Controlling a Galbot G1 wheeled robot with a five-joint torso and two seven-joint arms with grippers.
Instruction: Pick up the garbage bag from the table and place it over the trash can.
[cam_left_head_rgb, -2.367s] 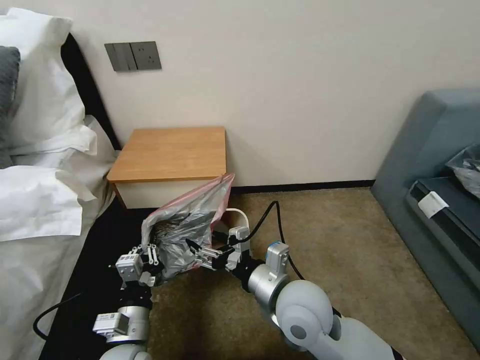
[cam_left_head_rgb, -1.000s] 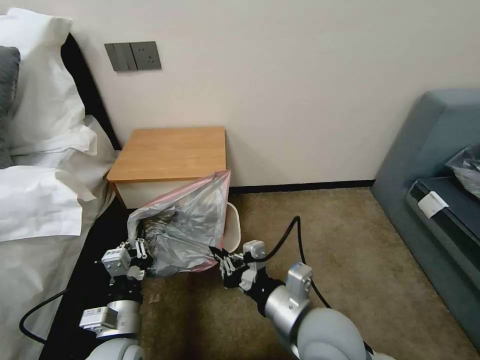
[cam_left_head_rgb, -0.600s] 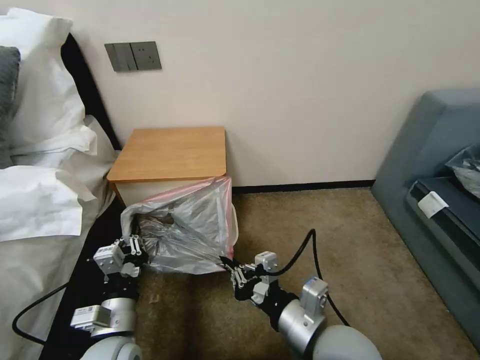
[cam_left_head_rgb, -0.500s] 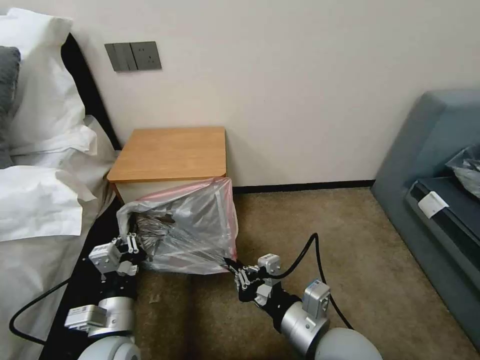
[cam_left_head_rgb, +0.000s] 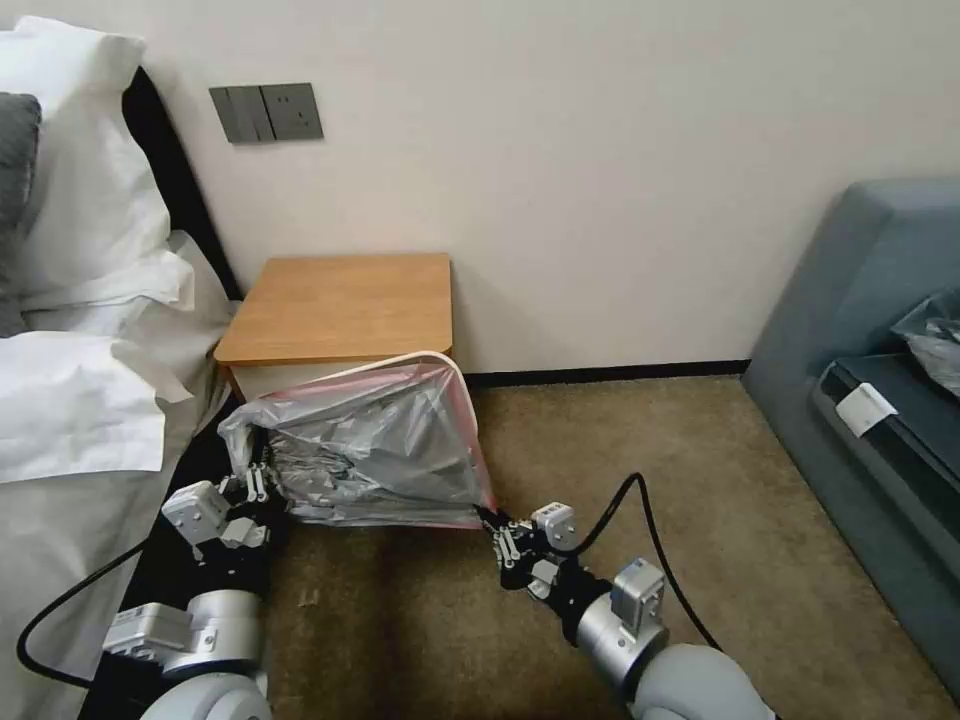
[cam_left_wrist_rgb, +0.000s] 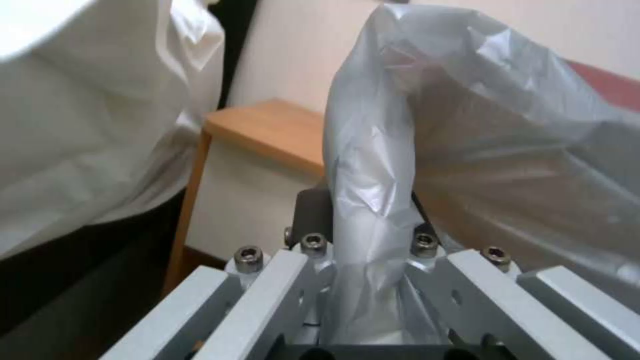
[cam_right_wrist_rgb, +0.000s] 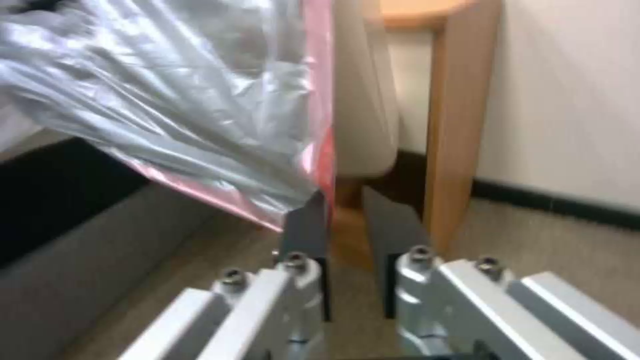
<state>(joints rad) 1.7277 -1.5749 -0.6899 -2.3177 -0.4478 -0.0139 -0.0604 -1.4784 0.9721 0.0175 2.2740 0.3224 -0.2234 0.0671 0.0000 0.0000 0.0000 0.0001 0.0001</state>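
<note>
— While both arms are down near the carpet (cam_left_head_rgb: 620, 440), give me the grips first.

— My left tool (cam_left_head_rgb: 252, 484) is clamped on a bunched fold of the garbage bag (cam_left_head_rgb: 370, 460); its wrist camera has the film running right between the fingers. My right tool (cam_left_head_rgb: 500, 528) sits at the bag's near right corner. From its own wrist camera the jaws stand a little apart, with the pink hem against one finger, so I doubt it has a real hold.

— And the bag itself?

— Off the surface (cam_left_head_rgb: 340, 300), stretched between my two tools across the mouth of the trash can (cam_left_head_rgb: 400, 361). The can stands on the carpet, just in front of the surface's front edge, toward its right corner. Its far rim shows as a white arc just beyond the bag's pink hem.

— How would you finish it cleanly?

— I'd get that far hem over the rim before anything else. I'd keep the left side taut and draw the near corners down evenly; thin film like this could spring back or tear if I pull one side alone.
</note>
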